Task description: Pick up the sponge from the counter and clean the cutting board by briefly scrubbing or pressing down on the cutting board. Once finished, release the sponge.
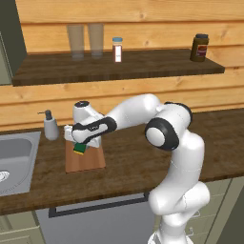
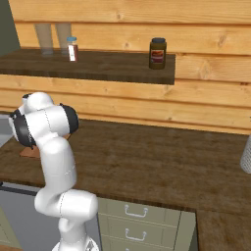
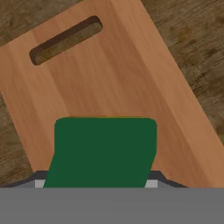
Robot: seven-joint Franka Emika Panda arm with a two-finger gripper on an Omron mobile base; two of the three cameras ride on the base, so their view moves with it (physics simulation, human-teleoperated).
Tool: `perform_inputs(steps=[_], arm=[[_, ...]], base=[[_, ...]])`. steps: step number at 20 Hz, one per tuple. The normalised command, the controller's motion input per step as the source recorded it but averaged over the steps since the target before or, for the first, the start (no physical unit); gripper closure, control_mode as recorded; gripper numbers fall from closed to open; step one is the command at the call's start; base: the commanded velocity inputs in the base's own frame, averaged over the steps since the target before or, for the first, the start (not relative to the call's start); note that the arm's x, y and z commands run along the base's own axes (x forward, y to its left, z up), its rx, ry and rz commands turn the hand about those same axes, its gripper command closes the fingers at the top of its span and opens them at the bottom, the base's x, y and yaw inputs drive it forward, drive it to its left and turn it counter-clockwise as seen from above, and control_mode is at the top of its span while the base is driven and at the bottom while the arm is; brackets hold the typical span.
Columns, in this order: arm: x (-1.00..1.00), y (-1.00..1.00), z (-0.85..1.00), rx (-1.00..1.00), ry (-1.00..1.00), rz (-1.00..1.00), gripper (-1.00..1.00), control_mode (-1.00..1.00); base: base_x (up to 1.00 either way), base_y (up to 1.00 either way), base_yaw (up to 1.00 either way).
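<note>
The sponge point(image 1: 79, 149) is a small green block with a yellow underside, and my gripper point(image 1: 81, 144) is shut on it. It hangs low over the far part of the cutting board point(image 1: 86, 161), a light reddish-brown board lying on the dark counter point(image 1: 128, 162) just right of the sink. Whether sponge and board touch I cannot tell. In the hand view the sponge's green top point(image 3: 103, 151) covers my fingertips, and the cutting board point(image 3: 118, 74) spreads beyond it with its slot handle point(image 3: 65, 39) at the far end. A corner of the board point(image 2: 29, 152) peeks out behind the arm.
A steel sink point(image 1: 14, 162) lies left of the board, with a soap dispenser point(image 1: 50, 126) at its back corner. The wall shelf point(image 1: 143, 64) above holds two glasses point(image 1: 86, 40), a small bottle point(image 1: 117, 49) and a dark jar point(image 1: 199, 47). A grey object point(image 2: 246, 156) stands far right.
</note>
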Motion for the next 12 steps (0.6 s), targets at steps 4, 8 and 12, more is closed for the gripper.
perform_inputs(steps=[4, 8, 12], arm=[[0.30, 0.43, -0.09, -0.03, 0.10, 0.00, 1.00, -1.00], [0.24, 0.40, -0.31, -0.04, 0.00, 0.00, 1.00, -1.00], [0.08, 0.10, -0.50, -0.01, 0.00, 0.00, 1.00, -1.00]], base=[[0.00, 0.00, 0.00], [0.00, 0.00, 0.00], [0.00, 0.00, 0.00]])
